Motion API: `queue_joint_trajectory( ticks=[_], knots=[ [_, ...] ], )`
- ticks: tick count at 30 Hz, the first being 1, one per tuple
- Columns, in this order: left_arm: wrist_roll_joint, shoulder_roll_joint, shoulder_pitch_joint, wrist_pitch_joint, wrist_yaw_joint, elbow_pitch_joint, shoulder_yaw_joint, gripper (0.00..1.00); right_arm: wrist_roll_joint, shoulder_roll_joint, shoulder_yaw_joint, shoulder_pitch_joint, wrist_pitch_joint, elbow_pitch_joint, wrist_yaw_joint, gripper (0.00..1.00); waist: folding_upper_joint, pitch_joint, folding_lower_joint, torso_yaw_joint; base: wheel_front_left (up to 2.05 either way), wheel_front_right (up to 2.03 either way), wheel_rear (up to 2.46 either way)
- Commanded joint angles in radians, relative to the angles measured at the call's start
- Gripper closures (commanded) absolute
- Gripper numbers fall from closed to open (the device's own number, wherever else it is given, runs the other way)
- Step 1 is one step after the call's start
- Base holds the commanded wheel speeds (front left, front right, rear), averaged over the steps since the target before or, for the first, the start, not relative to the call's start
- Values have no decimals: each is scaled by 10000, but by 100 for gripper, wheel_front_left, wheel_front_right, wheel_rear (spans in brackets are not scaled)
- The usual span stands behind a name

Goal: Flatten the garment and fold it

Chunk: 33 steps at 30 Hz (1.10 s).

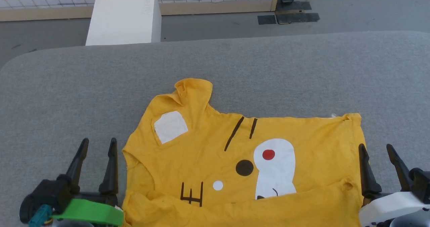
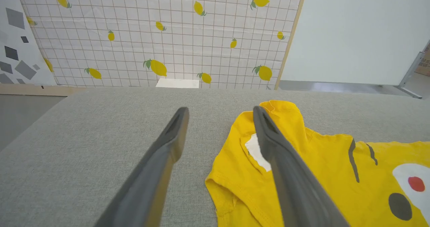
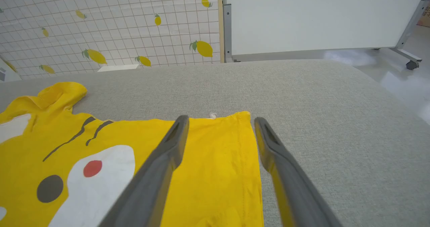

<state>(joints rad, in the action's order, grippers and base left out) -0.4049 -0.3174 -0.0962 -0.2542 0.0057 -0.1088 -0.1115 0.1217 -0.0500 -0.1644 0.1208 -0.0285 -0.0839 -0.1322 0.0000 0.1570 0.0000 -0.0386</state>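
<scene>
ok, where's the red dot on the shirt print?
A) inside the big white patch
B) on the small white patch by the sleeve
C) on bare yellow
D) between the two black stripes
A: the red dot sits inside the large white patch on the yellow T-shirt, beside the black dot.

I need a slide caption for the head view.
Yellow cartoon-face T-shirt on grey table, between open left gripper and right gripper.

This looks like a robot test lab, not a lived-in room. A left gripper (image 1: 99, 140) and right gripper (image 1: 375, 145) stand at a grey cloth-covered table (image 1: 67, 86). Behind it are a wood-framed panel (image 2: 168, 35) of lemon-print wallpaper, a plain white partition (image 3: 319, 18) on a wheeled metal frame, and bare grey floor (image 1: 218, 25).
</scene>
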Motion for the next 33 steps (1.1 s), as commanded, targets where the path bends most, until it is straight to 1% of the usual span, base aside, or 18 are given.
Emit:
queue_joint_trajectory(
  ticks=[1, 3, 4, 5, 10, 13, 18, 21, 25, 31, 33],
  knots=[
    [52, -156, 368, -73, -147, 33, 37, 0, -98, -3, -29, -186, -105, 44, 15, 0, 0, 89, 0, -79, 0, 0, 0],
    [66, -383, 717, 77, -349, 47, -4, 0, -104, -3, -85, -258, -138, 71, 15, 0, 0, 176, 0, -118, 0, 0, 0],
    [126, -719, 1433, 641, -612, 14, -211, 0, -92, -3, -163, -322, -170, 105, 15, 0, 0, 355, 0, -163, 0, 0, 0],
    [179, -843, 1737, 942, -706, -10, -364, 0, -76, -3, -168, -340, -182, 123, 15, 0, 0, 437, 0, -183, 0, 0, 0],
    [170, -1180, 3315, 2226, -1104, 265, -1214, 0, 75, -3, -121, -432, -242, 264, 15, 0, 0, 880, 0, -274, 0, 0, 0],
    [31, -1235, 4462, 2878, -1262, 870, -1899, 0, 104, -3, -24, -528, -271, 369, 15, 0, 0, 1207, 0, -340, 0, 0, 0],
    [-441, -1190, 5936, 3814, -1347, 2136, -2962, 0, 141, -3, 106, -717, -305, 443, 15, 0, 0, 1742, 0, -455, 0, 0, 0],
    [-945, -1152, 6738, 4298, -1357, 2816, -3528, 0, 150, -3, 175, -860, -306, 453, 15, 0, 0, 2090, 0, -533, 0, 0, 0],
    [-1452, -1222, 7512, 4865, -1360, 3518, -4048, 0, 165, -3, 207, -997, -305, 484, 15, 0, 0, 2479, 0, -616, 0, 0, 0],
    [-1723, -1240, 8222, 5613, -1347, 4532, -4344, 0, 182, -3, 254, -1102, -357, 616, 15, 0, 0, 2845, 0, -698, 0, 0, 0],
    [-1673, -1251, 8367, 5830, -1243, 4865, -4382, 0, 198, -3, 284, -1134, -391, 650, 15, 0, 0, 2912, 0, -725, 0, 0, 0]
  ],
)
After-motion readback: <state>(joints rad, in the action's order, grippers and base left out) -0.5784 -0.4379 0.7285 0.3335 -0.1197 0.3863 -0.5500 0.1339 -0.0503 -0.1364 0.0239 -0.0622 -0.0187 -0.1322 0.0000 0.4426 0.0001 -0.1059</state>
